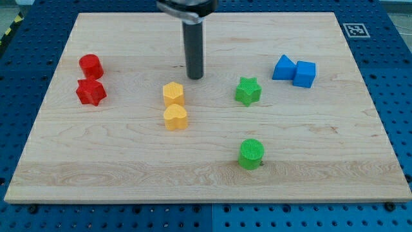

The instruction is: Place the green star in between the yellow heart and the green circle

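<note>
The green star (248, 91) lies right of the board's middle. The yellow heart (175, 118) lies left of centre, touching a yellow hexagon (173, 94) just above it. The green circle (252, 154) stands lower right of centre, below the star. My tip (194, 77) rests on the board at the view's upper middle, up and to the right of the yellow hexagon and to the left of the green star, touching neither.
A red cylinder (91, 66) and a red star (91, 92) sit at the view's left. Two blue blocks (284, 67) (304, 73) touch each other at the upper right. The wooden board (129, 167) lies on a blue perforated table.
</note>
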